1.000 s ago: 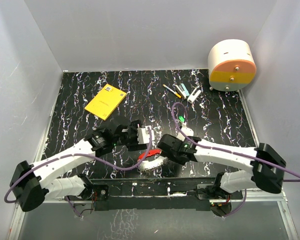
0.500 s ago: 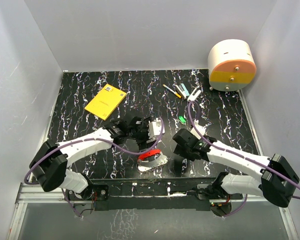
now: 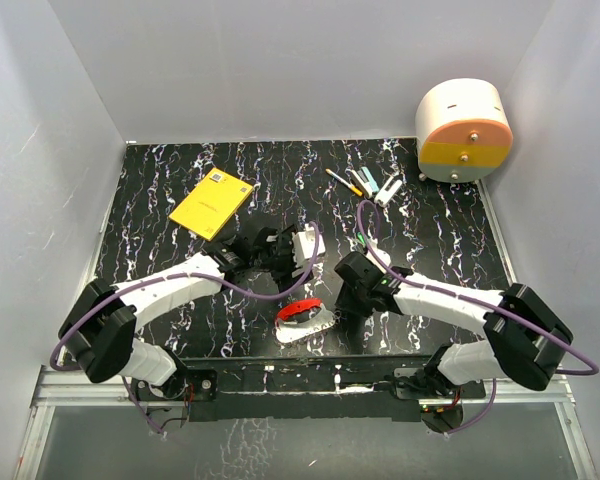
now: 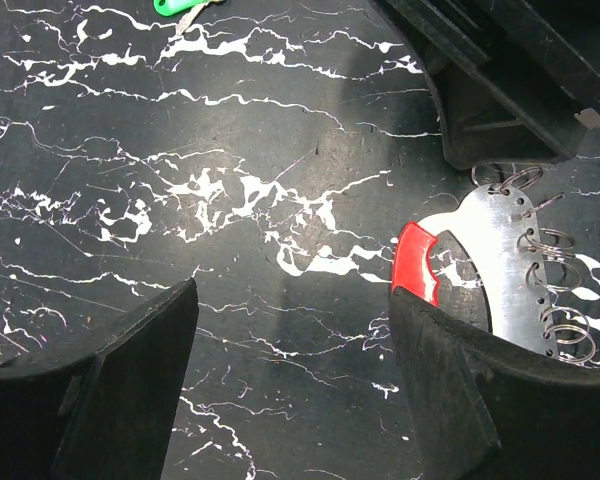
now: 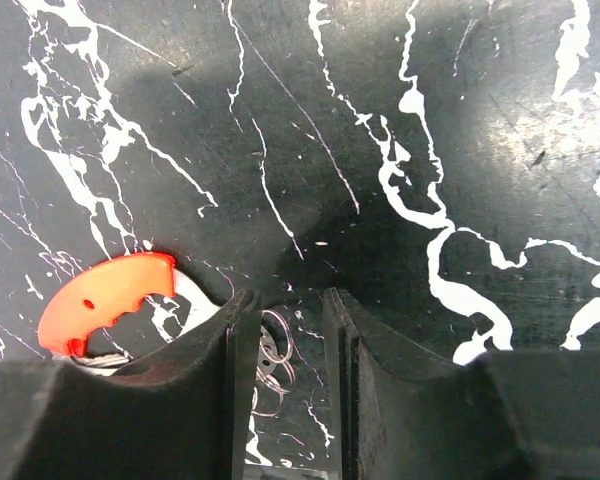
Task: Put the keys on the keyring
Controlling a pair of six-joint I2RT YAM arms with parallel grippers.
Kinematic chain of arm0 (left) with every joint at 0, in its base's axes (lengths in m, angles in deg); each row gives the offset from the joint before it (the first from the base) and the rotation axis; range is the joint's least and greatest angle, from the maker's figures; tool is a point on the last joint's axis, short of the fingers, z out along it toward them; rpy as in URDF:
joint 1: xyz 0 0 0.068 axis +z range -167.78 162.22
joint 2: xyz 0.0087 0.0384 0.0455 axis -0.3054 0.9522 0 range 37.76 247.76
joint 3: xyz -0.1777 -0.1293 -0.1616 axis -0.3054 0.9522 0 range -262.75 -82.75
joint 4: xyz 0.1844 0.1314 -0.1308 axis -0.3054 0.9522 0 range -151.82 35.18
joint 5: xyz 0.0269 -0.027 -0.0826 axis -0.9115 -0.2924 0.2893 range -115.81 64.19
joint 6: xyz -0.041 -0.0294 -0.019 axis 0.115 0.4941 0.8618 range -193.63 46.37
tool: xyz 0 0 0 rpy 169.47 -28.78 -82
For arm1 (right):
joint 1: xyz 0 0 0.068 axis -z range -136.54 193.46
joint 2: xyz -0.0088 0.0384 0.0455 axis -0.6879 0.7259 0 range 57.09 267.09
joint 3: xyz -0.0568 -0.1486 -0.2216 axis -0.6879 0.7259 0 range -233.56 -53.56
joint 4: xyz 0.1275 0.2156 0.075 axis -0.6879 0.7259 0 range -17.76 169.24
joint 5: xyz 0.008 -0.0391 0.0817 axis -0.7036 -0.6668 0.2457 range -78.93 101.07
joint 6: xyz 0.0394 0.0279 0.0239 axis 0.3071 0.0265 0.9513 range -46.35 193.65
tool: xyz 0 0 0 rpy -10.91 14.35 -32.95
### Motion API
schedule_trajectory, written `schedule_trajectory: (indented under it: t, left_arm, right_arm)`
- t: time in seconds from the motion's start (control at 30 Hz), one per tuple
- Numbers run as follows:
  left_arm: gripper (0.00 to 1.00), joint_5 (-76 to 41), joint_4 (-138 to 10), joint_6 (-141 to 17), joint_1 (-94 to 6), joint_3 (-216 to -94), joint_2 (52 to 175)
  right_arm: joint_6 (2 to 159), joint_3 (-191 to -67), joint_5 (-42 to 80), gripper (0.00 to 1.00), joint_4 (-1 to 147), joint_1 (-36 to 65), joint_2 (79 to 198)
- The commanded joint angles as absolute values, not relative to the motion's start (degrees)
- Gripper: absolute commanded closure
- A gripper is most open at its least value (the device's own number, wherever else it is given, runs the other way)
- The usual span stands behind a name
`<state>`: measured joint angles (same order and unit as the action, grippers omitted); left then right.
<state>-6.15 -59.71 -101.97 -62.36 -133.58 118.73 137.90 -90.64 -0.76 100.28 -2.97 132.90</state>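
- Grey walls close in a black table (image 3: 150, 260) veined with white, seen from above.
- At upper left of the table lies a yellow notebook (image 3: 212, 203), well apart from the rest.
- Just left of centre, the left gripper (image 3: 302, 246) hangs over bare table; its fingers (image 4: 130, 380) stand wide apart with nothing between them.
- Below it, near the bottom edge of the table, a silver tool with a red handle (image 3: 298, 309) lies flat. In the left wrist view, wire rings (image 4: 555, 300) run along the silver tool's edge.
- Right of the tool sits the right gripper (image 3: 350, 292), low over them. Its fingers (image 5: 205, 390) stand close, a narrow gap between, with the rings showing in that gap. I cannot tell whether they pinch a ring.
- Above that gripper, a small green piece (image 3: 363, 240) lies partly behind a purple cable (image 3: 280, 290).
- Further up lies a cluster of pens (image 3: 365, 183).
- At upper right stands a round white container (image 3: 463, 130) with an orange and yellow front.
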Motion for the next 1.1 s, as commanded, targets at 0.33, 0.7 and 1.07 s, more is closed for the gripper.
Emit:
schedule_trajectory:
  t: [0.33,0.7,1.07]
  left_arm:
    - [0.25,-5.7,-60.1,-103.4,-60.2,-131.3,112.9]
    - [0.25,-4.5,-60.6,-102.9,-59.9,-130.8,112.3]
    - [0.20,7.7,-61.9,-101.0,-58.9,-132.0,110.1]
  right_arm:
    - [140.6,-90.9,2.3,0.69,97.4,-4.4,131.9]
    - [140.9,-90.7,0.0,0.92,96.9,-6.0,132.4]
    - [122.7,-90.6,-6.9,0.92,92.3,-8.0,117.7]
